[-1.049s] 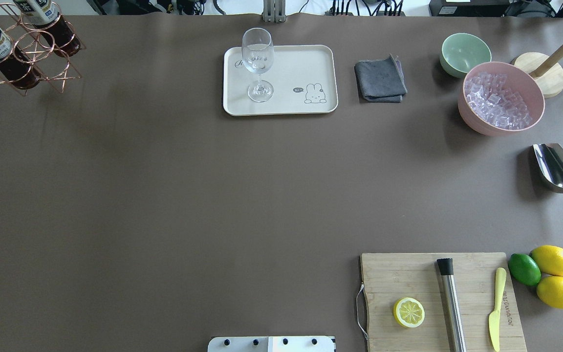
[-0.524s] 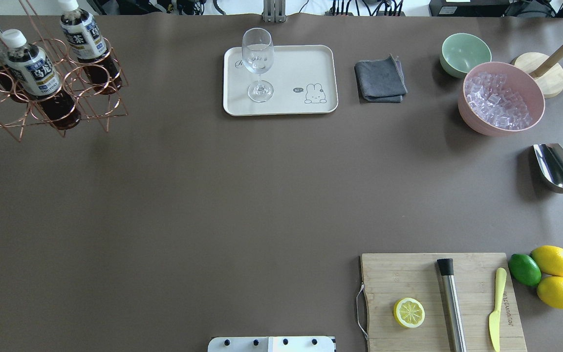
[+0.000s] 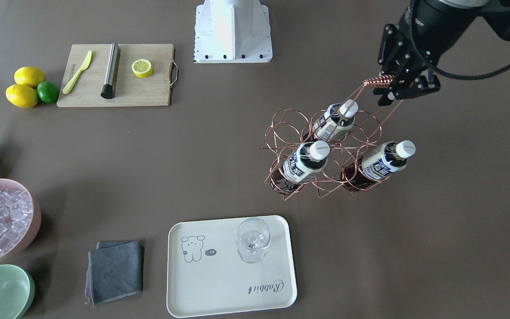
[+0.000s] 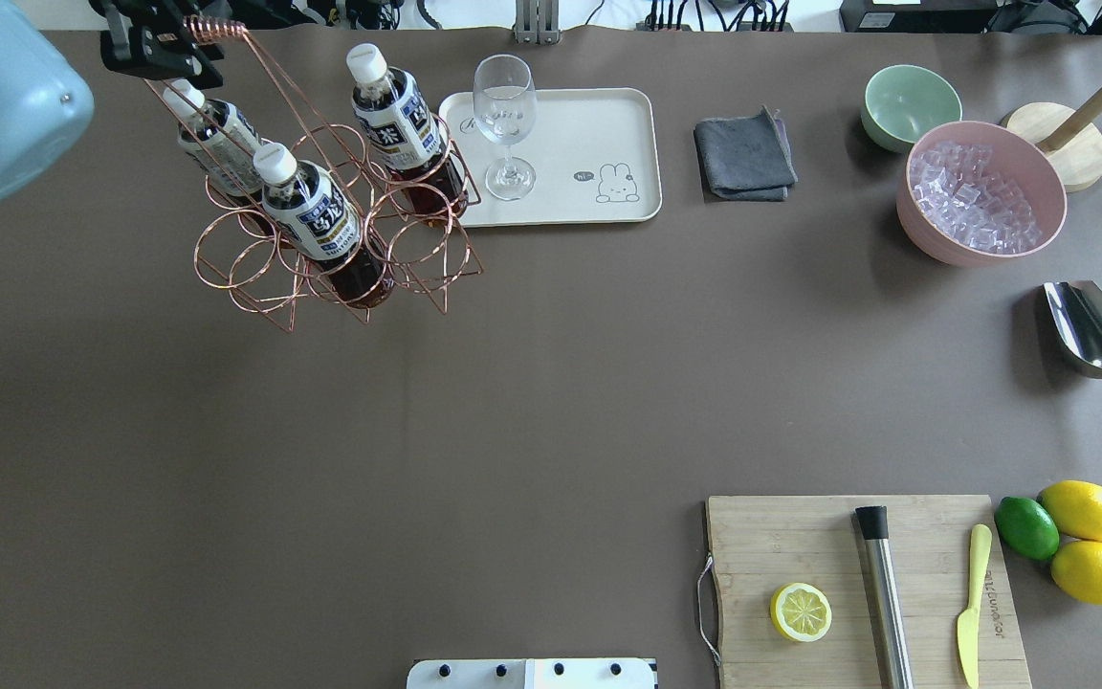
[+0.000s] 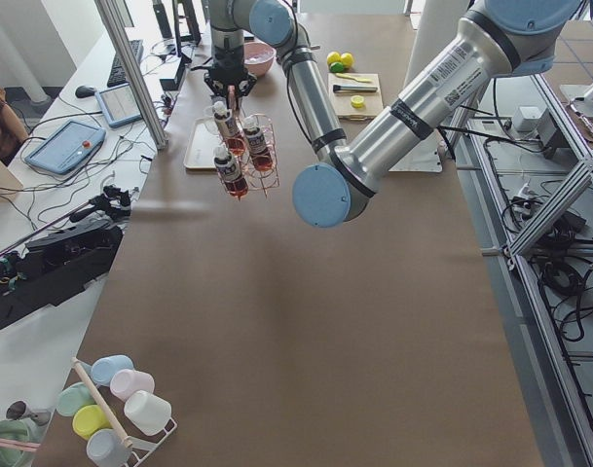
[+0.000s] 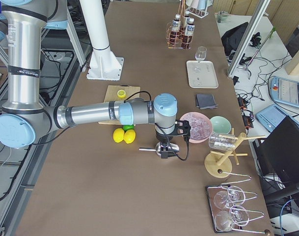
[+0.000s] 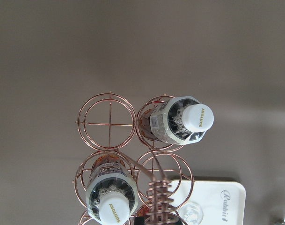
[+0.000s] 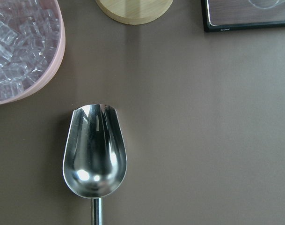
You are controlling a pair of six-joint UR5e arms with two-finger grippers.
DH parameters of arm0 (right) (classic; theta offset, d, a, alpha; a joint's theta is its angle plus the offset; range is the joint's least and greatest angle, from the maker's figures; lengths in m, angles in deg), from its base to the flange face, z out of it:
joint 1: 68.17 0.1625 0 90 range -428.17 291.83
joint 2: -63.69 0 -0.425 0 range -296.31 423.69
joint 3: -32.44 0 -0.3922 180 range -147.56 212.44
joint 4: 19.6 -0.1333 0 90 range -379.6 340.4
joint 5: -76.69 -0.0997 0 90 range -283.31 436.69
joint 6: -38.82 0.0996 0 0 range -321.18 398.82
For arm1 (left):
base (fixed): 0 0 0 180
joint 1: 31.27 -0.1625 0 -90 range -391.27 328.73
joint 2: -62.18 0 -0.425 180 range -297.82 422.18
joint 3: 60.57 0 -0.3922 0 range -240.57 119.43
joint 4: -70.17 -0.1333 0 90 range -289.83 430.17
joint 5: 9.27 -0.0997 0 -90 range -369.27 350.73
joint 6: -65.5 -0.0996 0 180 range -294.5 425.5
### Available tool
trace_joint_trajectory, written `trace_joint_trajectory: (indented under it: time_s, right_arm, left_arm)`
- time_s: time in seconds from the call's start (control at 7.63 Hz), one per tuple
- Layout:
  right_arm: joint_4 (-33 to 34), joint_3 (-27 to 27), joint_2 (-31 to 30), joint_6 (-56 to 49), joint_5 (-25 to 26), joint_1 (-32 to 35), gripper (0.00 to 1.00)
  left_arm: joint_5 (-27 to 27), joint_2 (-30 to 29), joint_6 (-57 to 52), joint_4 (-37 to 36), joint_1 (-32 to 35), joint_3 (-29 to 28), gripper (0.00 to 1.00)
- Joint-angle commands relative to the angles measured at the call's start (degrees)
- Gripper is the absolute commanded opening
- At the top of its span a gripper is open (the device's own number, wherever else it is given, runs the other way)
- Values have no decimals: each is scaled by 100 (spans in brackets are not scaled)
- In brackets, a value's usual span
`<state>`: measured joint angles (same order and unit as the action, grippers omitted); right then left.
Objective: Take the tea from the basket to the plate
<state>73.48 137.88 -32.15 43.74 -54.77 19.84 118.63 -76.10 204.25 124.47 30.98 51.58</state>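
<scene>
Overhead exterior: the basket [image 4: 336, 251] of tea bottles [image 4: 307, 206] is held aloft by the left hand [image 4: 189, 48], closed on its handle [image 4: 216, 27]; the state of the right hand [image 6: 164, 152] cannot be told.

- "SUNTORY" in gold on the white cap [image 7: 199, 117] of one tea [image 7: 172, 125]. Same word on a second cap [image 7: 113, 210].
- Tea labels [image 4: 321, 218]: big dark characters on white, can't make them out.
- Plate [image 7: 217, 192]: "Rabbit" in grey script.
- Speech bubble [image 4: 584, 176] by the drawing looks like "hi".
- Board [image 4: 800, 536]: a line of print beside the knife [image 4: 970, 603], too small to read.
</scene>
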Motion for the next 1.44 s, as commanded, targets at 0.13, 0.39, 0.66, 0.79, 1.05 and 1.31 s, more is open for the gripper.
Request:
trace_joint_trajectory:
  time_s: [0.13, 0.39, 0.66, 0.79, 1.05, 1.31]
  right_arm:
    - [9, 3, -14, 0, -29, 5, 100]
    - [9, -6, -14, 0, -38, 5, 100]
    - [9, -41, -14, 0, -38, -4, 100]
    - [9, -41, -14, 0, -38, -4, 100]
    - [9, -50, -40, 0, -38, -4, 100]
    - [9, -50, -58, 0, -38, 5, 100]
  left_arm:
    - [-195, -409, 678, -104, -546, 351, 0]
    - [-248, -454, 881, -95, -1063, 325, 0]
    - [-685, -664, 1275, -87, -1563, 308, 0]
    - [-861, -813, 1521, -87, -1784, 194, 0]
    - [-942, -1095, 1654, -69, -2023, -52, 0]
    - [-1213, -1105, 1769, -34, -2390, -70, 0]
